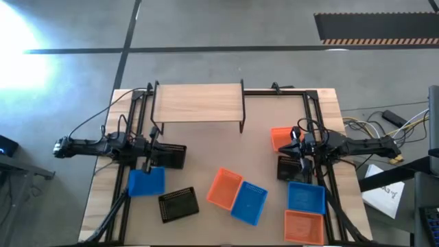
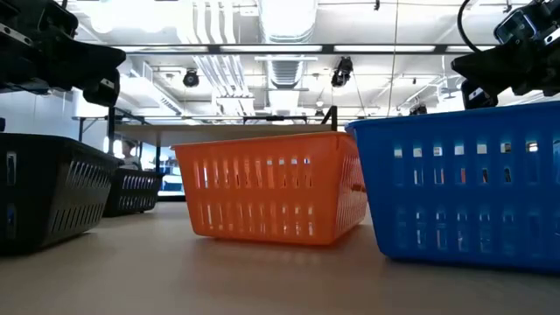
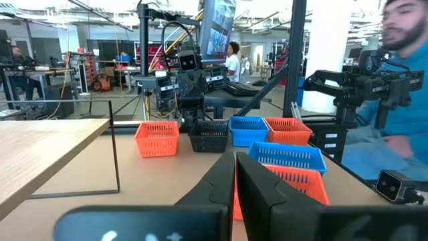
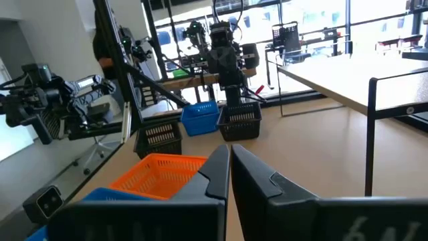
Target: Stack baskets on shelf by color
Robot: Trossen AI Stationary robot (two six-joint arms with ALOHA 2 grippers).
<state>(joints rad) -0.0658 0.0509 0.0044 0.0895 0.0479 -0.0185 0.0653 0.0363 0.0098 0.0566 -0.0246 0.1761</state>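
The shelf point(image 1: 199, 103) stands at the table's far edge with nothing on its plank. Baskets lie scattered on the table. On the left are a black one point(image 1: 171, 156), a blue one point(image 1: 146, 181) and another black one point(image 1: 178, 204). An orange one point(image 1: 225, 187) and a blue one point(image 1: 248, 202) sit side by side in the middle. On the right are orange point(image 1: 282, 137), black point(image 1: 288, 168), blue point(image 1: 305, 197) and orange point(image 1: 303, 226). My left gripper point(image 3: 235, 169) hovers shut above the left black basket. My right gripper point(image 4: 229, 159) hovers shut between the right orange and black baskets.
Black frame rails point(image 1: 127, 137) run along both table sides under the arms. Cables and papers point(image 1: 384, 185) lie beyond the right edge. A person point(image 3: 401, 80) sits past the table's right side. Bare tabletop point(image 1: 226, 147) lies in front of the shelf.
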